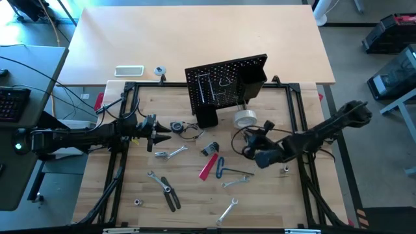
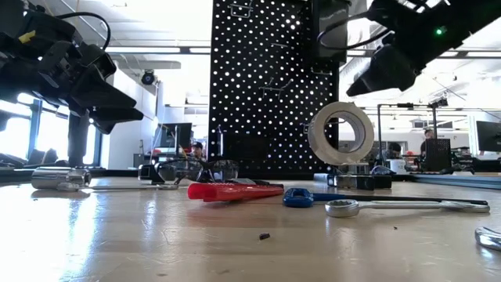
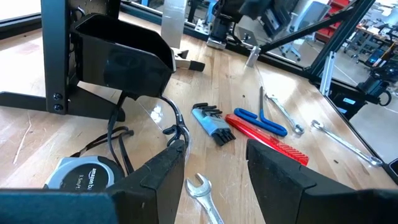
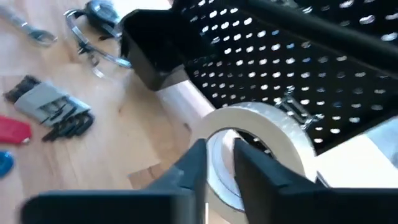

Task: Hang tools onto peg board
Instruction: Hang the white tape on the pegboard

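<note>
The black peg board (image 1: 224,81) stands upright at the table's far middle, with hooks and a black bin (image 1: 255,77). My right gripper (image 1: 252,133) is just in front of it, close to the pale tape roll (image 1: 245,118), which is tilted. My left gripper (image 1: 161,133) hovers open above a tape measure (image 3: 81,177) and safety glasses (image 3: 165,121), touching nothing. Lying flat on the table are the hex keys (image 1: 209,149), the red-handled cutter (image 1: 208,168), the blue-handled tool (image 1: 220,166), black-handled pliers (image 1: 170,195) and silver wrenches (image 1: 170,153). My right gripper is not holding the tape roll. Both fingers seem to be outside the roll, in front of it. It comes slanting down from the table's right. The roll is near upright, its lower edge (image 2: 342,163) above the table line.
The black table frame (image 1: 296,117) borders the work area. A white flat device (image 1: 129,70) and a small roll (image 1: 159,70) lie on the far table. More wrenches (image 1: 227,211) and small sockets (image 1: 138,202) are scattered toward the near edge. People show in the room behind.
</note>
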`<action>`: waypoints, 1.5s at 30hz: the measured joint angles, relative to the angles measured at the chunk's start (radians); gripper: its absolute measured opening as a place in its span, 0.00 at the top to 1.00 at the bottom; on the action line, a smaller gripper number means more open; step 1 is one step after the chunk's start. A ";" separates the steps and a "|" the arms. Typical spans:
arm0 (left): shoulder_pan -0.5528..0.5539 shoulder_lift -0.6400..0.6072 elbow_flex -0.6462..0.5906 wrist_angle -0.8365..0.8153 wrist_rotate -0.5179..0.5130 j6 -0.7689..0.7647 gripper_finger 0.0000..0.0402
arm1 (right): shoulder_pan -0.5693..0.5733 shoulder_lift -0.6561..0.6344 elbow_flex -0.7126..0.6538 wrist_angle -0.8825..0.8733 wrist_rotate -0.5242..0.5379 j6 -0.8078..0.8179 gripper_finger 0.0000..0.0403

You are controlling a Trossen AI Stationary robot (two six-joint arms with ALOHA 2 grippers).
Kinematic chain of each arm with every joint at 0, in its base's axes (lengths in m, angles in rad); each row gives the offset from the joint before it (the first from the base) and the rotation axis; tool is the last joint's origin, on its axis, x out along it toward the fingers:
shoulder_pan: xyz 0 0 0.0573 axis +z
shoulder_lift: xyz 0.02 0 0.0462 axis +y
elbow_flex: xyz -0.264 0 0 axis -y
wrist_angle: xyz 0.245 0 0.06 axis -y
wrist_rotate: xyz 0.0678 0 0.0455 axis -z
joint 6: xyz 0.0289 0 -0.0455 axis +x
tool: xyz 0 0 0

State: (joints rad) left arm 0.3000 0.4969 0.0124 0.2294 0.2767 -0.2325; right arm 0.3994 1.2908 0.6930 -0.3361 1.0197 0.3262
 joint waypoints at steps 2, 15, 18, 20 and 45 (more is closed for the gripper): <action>0.000 0.000 0.000 0.000 0.000 0.000 0.59 | -0.030 -0.017 0.000 0.003 -0.061 -0.048 0.95; 0.000 0.000 0.000 0.000 0.000 0.000 0.59 | -0.133 -0.023 0.000 0.021 -0.126 -0.129 1.00; 0.000 0.000 0.000 0.000 0.000 0.000 0.59 | -0.151 -0.023 0.000 0.037 -0.140 -0.152 1.00; 0.000 0.000 0.000 0.000 0.000 0.000 0.59 | -0.171 -0.023 0.000 0.045 -0.166 -0.169 1.00; 0.000 0.000 0.000 0.000 0.000 0.000 0.59 | -0.377 -0.023 0.000 0.097 -0.280 -0.262 1.00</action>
State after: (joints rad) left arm 0.3002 0.4973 0.0124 0.2291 0.2767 -0.2322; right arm 0.0224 1.2678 0.6926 -0.2387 0.7397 0.0646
